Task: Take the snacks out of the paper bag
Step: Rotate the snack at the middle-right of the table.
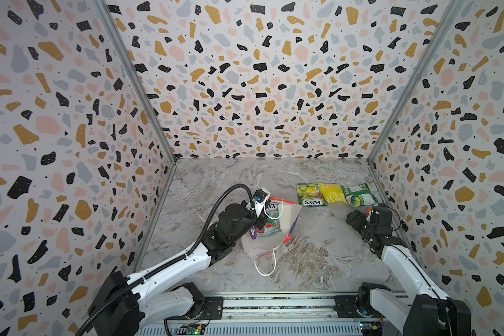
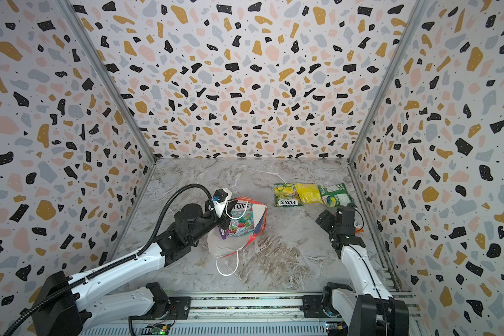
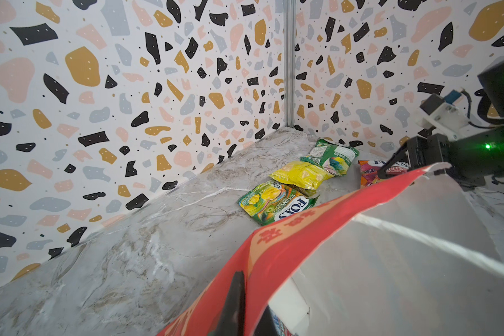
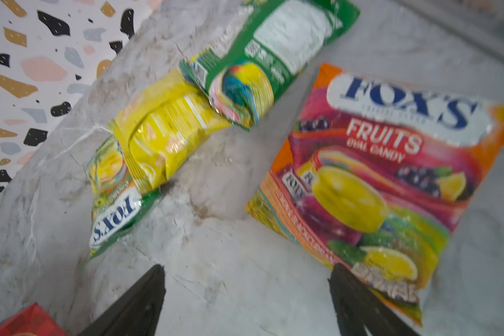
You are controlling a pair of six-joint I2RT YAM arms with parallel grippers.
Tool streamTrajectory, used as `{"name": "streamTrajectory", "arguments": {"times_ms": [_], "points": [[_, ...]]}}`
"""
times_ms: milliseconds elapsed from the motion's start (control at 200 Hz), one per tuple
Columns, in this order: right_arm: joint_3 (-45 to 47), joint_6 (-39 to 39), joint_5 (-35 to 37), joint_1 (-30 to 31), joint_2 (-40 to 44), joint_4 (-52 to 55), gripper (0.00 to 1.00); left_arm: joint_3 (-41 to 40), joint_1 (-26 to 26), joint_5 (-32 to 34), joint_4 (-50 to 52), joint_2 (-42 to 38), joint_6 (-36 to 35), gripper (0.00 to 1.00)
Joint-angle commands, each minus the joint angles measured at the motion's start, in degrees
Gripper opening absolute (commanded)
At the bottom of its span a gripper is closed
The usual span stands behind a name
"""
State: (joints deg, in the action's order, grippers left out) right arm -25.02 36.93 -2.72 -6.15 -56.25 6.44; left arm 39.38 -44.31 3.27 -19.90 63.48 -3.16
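Note:
The red paper bag (image 1: 288, 216) lies on its side mid-table, its white inside showing in both top views. My left gripper (image 3: 252, 293) is shut on the bag's red rim (image 3: 288, 241), one finger outside and one inside. In the mouth lie a green and pink FOX'S packet (image 2: 240, 222) and a purple one (image 1: 253, 232). Three snacks sit in a row at the back right: green FOX'S (image 1: 310, 194), yellow (image 1: 330, 192), green (image 1: 358, 195). My right gripper (image 4: 246, 270) is open just above the marble. An orange FOX'S Fruits packet (image 4: 376, 180) lies flat beside one finger.
The bag's white cord handle (image 1: 264, 263) trails toward the front. The right wall and its metal frame (image 1: 396, 221) stand close behind my right gripper (image 1: 364, 212). A metal rail (image 1: 274, 302) runs along the table's front edge. Bare marble (image 1: 317, 247) lies between the arms.

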Motion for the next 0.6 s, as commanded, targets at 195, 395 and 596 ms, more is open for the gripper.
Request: {"name": "streamTrajectory", "arguments": {"times_ms": [195,395,596], "points": [[3.47,2.8,-7.58,-4.49,-0.49,3.37,0.92,1.85,0.31,-0.81,0.13,1.29,0.94,0.0],[3.69,3.4,-7.28,-5.19,-4.64,-1.76,0.89,1.75,0.29,-0.21,0.21,1.26,0.89,0.0],[4.57,5.28,-8.18,-5.19,-6.6,-7.99,0.84,1.85,0.35,-0.02,0.39,1.58,0.74,0.0]]}}
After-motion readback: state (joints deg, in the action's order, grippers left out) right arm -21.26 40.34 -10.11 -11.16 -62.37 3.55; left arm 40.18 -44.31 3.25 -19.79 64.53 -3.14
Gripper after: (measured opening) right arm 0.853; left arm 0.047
